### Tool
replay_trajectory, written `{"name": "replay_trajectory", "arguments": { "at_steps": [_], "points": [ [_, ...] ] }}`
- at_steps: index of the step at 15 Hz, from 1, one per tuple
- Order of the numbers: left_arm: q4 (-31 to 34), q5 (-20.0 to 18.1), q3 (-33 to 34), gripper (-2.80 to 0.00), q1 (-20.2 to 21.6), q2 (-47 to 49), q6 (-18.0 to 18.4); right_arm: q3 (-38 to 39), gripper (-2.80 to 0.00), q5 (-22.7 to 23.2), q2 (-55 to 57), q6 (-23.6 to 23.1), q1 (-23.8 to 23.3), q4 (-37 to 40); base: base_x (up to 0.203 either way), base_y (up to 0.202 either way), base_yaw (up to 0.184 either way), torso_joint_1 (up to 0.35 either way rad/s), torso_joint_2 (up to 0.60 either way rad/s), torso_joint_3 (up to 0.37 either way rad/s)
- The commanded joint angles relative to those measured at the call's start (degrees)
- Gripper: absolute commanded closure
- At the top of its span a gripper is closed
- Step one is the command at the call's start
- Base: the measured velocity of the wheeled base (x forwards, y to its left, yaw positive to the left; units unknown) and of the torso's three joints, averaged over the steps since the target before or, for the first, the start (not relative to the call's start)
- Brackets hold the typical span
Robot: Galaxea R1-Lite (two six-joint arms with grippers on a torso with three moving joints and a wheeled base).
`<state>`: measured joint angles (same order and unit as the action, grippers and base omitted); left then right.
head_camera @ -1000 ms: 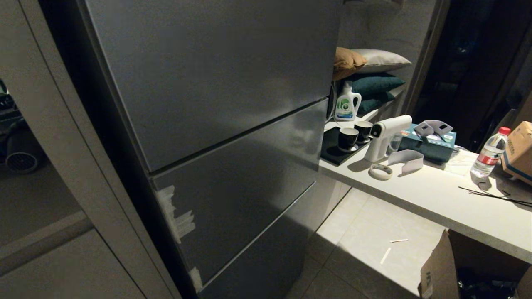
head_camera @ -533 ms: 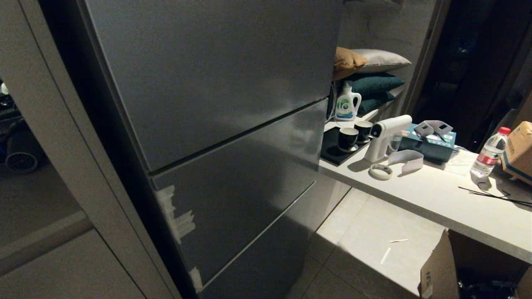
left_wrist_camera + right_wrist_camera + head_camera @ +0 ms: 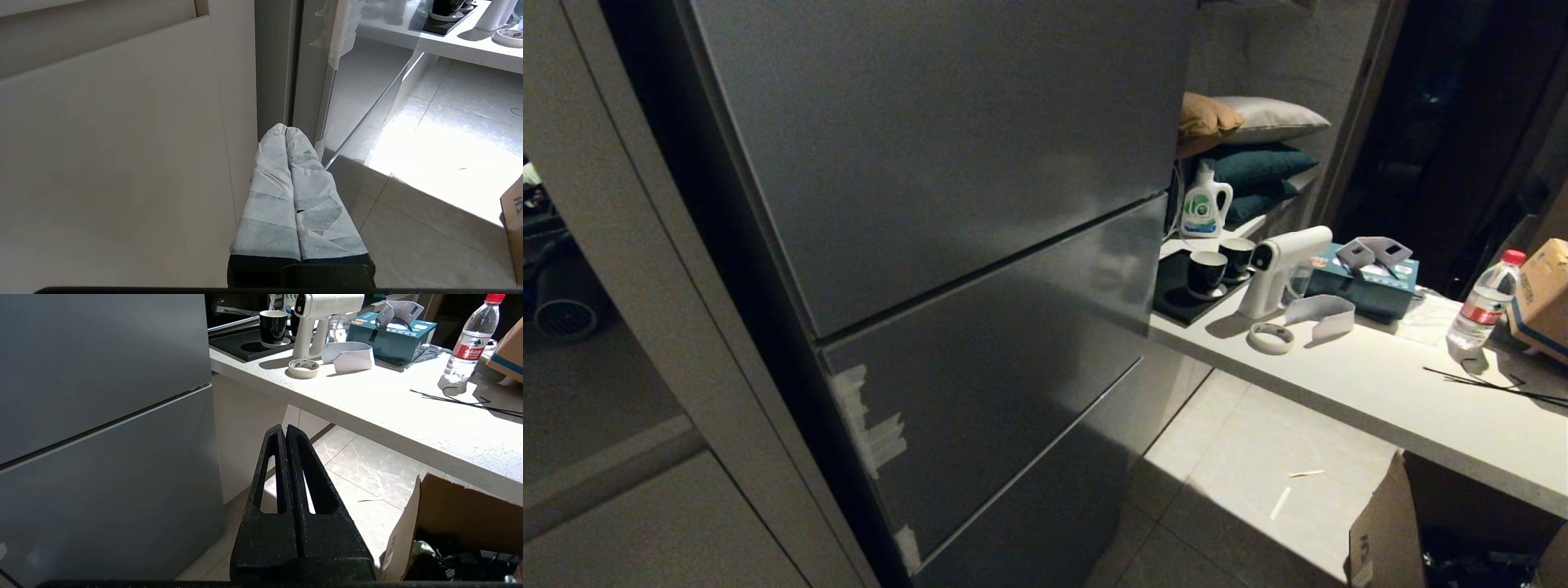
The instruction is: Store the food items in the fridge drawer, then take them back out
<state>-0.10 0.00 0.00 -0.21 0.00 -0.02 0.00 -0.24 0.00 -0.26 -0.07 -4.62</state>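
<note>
The food items and the fridge drawer are out of view: only the flat dark grey fridge panels [image 3: 947,204] show, all closed. My left gripper [image 3: 285,130], its fingers wrapped in pale tape, is shut on nothing and hangs low beside the fridge's left edge [image 3: 294,61] and a beige cabinet [image 3: 122,143]. My right gripper [image 3: 284,429], black, is shut and empty, low in front of the fridge's lower panel [image 3: 102,477], pointing toward the white counter [image 3: 367,404]. Neither arm shows in the head view.
On the white counter [image 3: 1380,384] right of the fridge stand black cups [image 3: 1205,273], a white spray gun [image 3: 1278,257], a tape roll [image 3: 1271,337], a teal tissue box [image 3: 1372,282] and a clear water bottle [image 3: 1485,302]. An open cardboard box [image 3: 1388,531] sits on the tiled floor [image 3: 1250,465].
</note>
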Motion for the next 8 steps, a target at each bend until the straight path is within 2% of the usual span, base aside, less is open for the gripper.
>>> {"name": "replay_trajectory", "arguments": {
  "at_steps": [1, 2, 4, 8],
  "points": [
    [-0.75, -0.33, 0.0, 0.0, -0.06, 0.09, 0.78, 1.76, 0.0, -0.02, -0.09, 0.09, -0.01, -0.04, 0.0, 0.0, 0.0, 0.0, 0.0, 0.0],
    [-2.51, -0.85, -0.89, 0.0, -0.06, 0.1, 1.06, 1.76, 0.0, -0.11, -0.09, 0.44, -0.01, -0.04, 0.0, 0.0, 0.0, 0.0, 0.0, 0.0],
    [-2.37, -5.17, -5.72, 0.0, -0.01, 3.2, 1.09, 1.76, 0.0, -0.02, -0.09, 0.14, -0.01, -0.04, 0.0, 0.0, 0.0, 0.0, 0.0, 0.0],
    [-1.32, -13.45, -10.03, 0.0, -0.3, 19.27, 0.13, 1.76, 0.0, 0.07, -0.09, -0.27, -0.01, 0.05, 0.0, 0.0, 0.0, 0.0, 0.0, 0.0]
  ]
}}
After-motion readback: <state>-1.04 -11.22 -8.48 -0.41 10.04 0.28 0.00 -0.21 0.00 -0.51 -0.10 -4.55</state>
